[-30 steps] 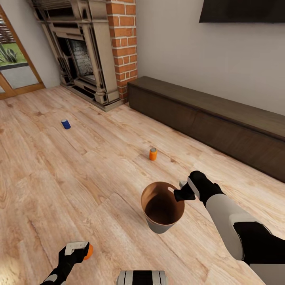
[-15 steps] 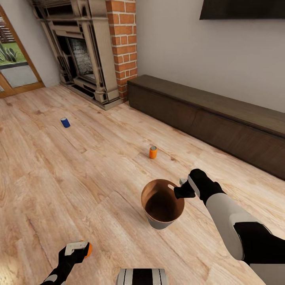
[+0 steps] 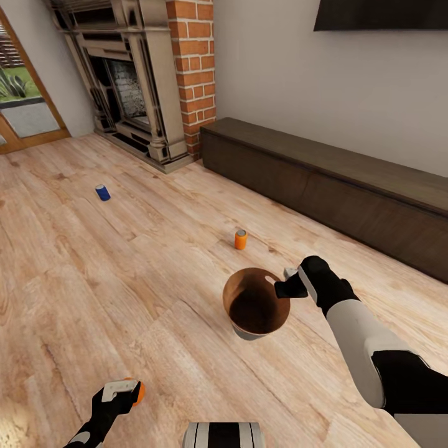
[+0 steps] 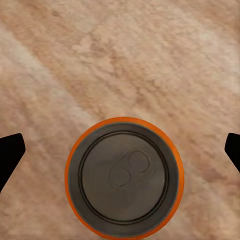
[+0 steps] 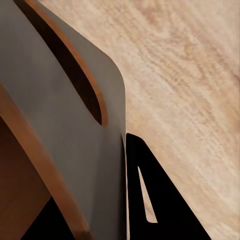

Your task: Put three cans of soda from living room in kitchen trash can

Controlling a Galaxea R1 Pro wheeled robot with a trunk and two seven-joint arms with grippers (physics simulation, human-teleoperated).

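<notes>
Your right gripper (image 3: 287,287) is pinching the tash can (image 3: 252,311) by its rim, held off the wood floor (image 3: 93,280). Left gripper (image 3: 121,392) is open above 1 orange can (image 4: 124,177). Another orange can (image 3: 240,239) and the blue can (image 3: 102,192) sit on the floor.

The light wood floor (image 3: 93,280) carries a blue can (image 3: 102,192); an orange can (image 3: 240,239) stands well apart.

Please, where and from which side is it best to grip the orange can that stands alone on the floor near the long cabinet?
The orange can stands upright, top facing up, floor open around it. Probably best: descend from above and close the fingers on opposite sides of its round wall, near mid-height.
</notes>
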